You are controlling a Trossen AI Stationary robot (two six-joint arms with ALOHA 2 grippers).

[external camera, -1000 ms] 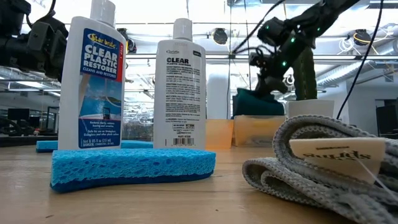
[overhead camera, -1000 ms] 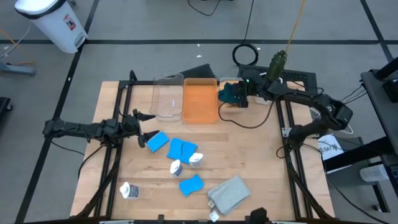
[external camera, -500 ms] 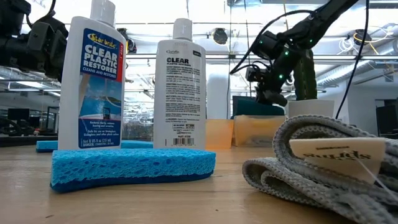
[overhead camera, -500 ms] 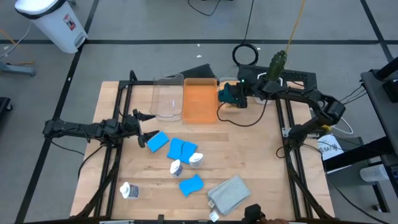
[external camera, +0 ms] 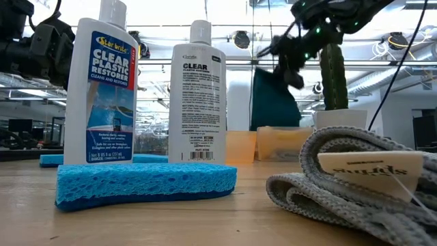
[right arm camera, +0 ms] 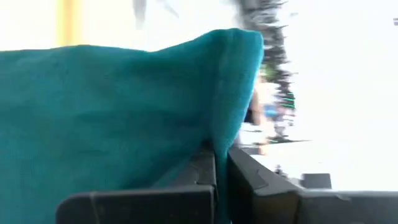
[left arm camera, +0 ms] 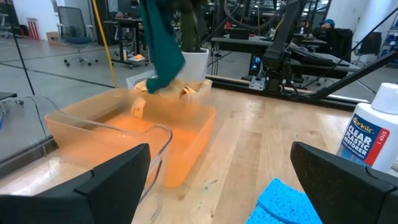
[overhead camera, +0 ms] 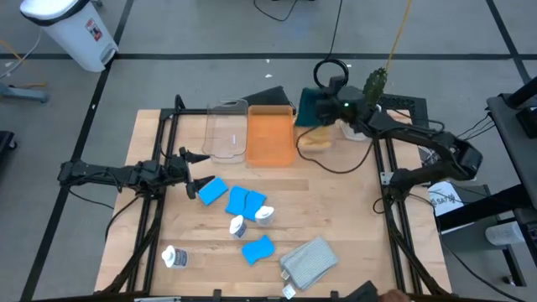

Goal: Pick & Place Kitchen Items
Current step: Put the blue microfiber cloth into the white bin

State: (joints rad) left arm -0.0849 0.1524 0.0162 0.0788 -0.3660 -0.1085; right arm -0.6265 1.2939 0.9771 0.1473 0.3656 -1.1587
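High view, orange bin (overhead camera: 270,136) apparently empty, clear bin (overhead camera: 226,130) likewise

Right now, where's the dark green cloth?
In the high view the dark green cloth hangs lifted off the table in the right gripper, at the far right side between the orange bin and the cactus.

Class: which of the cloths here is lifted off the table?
The dark green cloth, hanging from the shut right gripper; the grey cloth lies on the table.
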